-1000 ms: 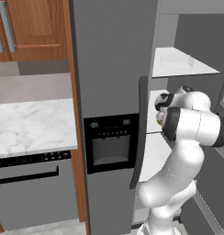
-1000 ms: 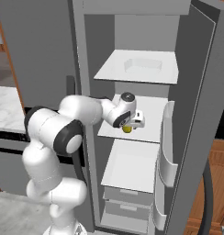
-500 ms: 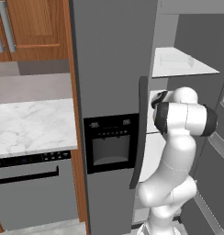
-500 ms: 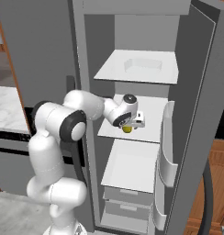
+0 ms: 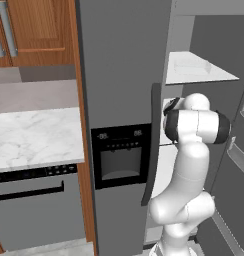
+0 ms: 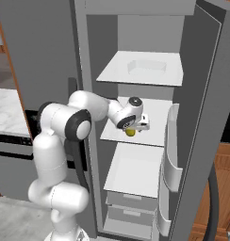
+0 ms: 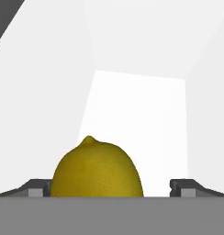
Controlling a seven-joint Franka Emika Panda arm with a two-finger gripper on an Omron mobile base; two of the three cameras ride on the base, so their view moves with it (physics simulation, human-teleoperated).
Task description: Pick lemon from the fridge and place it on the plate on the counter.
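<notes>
Now the lemon (image 7: 97,168) is seen on the fridge's (image 6: 135,141) middle shelf, between the spread fingers of the claw (image 6: 134,129), nearer the left one. Before clenching, the claw should be centred on it.

Hand view: lemon (image 7: 97,169) lower half cut off at frame bottom; the fingertips (image 7: 36,188) show as small stubs only, contact with the fruit unclear. Right base view: lemon (image 6: 131,132) mostly hidden under the gripper (image 6: 134,126), jaw spacing too small to tell. Left base view: arm's elbow and the fridge (image 5: 124,75) door block the hand partly. Counter (image 5: 34,135) cut off at left edge. Fridge top cropped in both base views.
</notes>
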